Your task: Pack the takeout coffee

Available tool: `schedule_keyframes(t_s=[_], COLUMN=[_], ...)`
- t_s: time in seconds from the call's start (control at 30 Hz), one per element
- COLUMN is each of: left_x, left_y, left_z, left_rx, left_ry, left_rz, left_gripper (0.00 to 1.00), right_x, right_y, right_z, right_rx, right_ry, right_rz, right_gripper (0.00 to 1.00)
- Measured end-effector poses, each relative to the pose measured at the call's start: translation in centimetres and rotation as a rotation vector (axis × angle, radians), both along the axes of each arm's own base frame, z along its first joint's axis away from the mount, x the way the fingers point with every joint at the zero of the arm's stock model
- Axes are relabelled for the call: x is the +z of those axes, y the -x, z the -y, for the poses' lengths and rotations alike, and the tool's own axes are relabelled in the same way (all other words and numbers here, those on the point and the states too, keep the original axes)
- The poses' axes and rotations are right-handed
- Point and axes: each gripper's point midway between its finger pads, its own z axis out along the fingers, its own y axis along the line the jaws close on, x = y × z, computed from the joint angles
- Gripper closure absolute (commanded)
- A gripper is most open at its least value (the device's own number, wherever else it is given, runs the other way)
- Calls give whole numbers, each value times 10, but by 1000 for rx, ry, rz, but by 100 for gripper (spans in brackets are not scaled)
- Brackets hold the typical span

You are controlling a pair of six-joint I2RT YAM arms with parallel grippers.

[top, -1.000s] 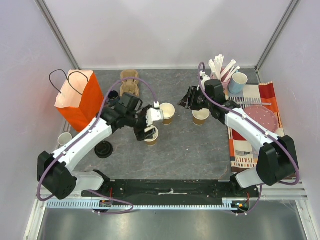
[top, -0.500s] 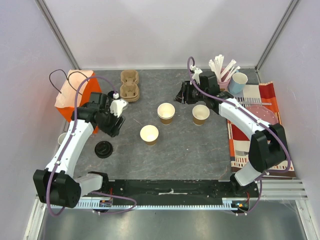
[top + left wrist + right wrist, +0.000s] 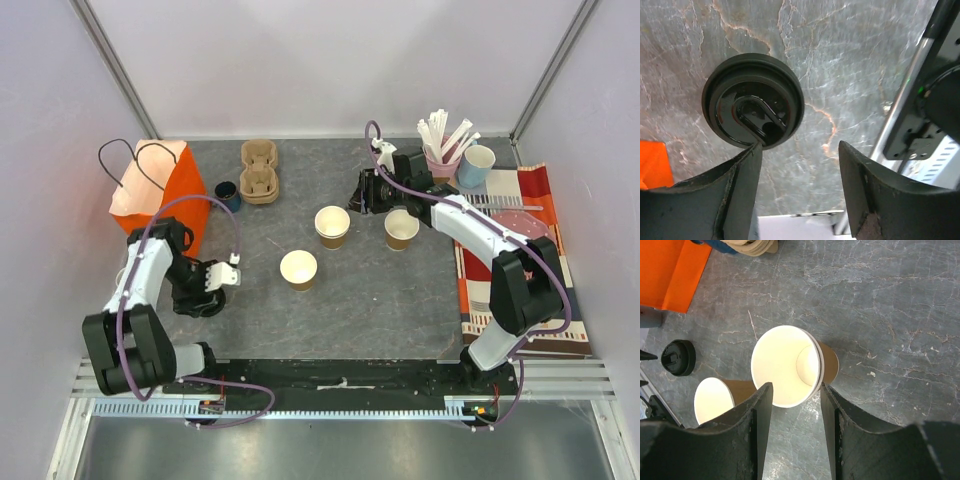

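Task's things: three lidless kraft paper cups are seen upright on the grey stone-patterned table (image 3: pixel 380 290): the middle cup (image 3: pixel 332 225), the near cup (image 3: pixel 298 268) and the right cup (image 3: pixel 402 228). One black lid (image 3: pixel 752 100) is laid flat toward the table's left front, well apart from all three.
Left gripper (image 3: pixel 800 150): the jaws are held apart and nothing is held between them.
Lid from the left jaws: it is found ahead of the gap and off to one side. In the wrist view its rim is overlapped by the tip of the left-hand finger. Being round, it offers no long axis, only a slanted sip recess.
Left arm pose: the arm is folded tightly back toward its own base, with the wrist pointed down over the lid. The orange paper bag (image 3: pixel 155 195) is just behind the arm.
Right gripper (image 3: pixel 796 390): the jaws are held apart and are empty.
Cup from the right jaws: the middle cup is framed straight ahead of the gap, mouth up and axis vertical. The near cup is seen beyond it.
Right arm pose: the arm is stretched forward and bent inward, with the gripper held higher than the middle cup.
Nearer arm: the lid is best reached by the left arm, the middle and right cups by the right.
Judgement: a small sideways shift is probably needed before the left jaws can be closed across the lid's rim. No cup is capped yet.
Carrier: a pulp cup carrier (image 3: pixel 258 170) is placed at the far edge near the bag, with no cup seated in it.
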Motion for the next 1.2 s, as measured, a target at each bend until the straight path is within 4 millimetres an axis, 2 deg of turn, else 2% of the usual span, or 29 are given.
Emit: schedule_keyframes(t_s=[0.1,0.23,0.57,0.83,0.97,1.1,1.2], left_x=[-10,-16,-35,-38,-38,-37,-33], left_y=[-8,-5,-5,-22,-26,-30,-42], left_z=[-7,-5,-7,-11,-12,-8,5], left_rx=[-121,-243,-328,-341,-343,-356,-400], left_ry=[16,28,14,-14,-20,-10,16], left_rz=[-6,7,33,103,118,130,150], left_gripper=[32,38,51,76,98,98,98], right_x=[-2,-12,-15,-21,-21,-22,-20], right_y=[1,5,9,12,12,11,11], right_z=[1,3,2,-1,-3,-5,-5], right_rx=[2,2,12,21,24,30,33], right_ry=[6,18,11,-2,-8,-15,-19], right_rz=[1,-19,-39,-71,-78,-85,-83], right_gripper=[49,49,49,49,50,49,50])
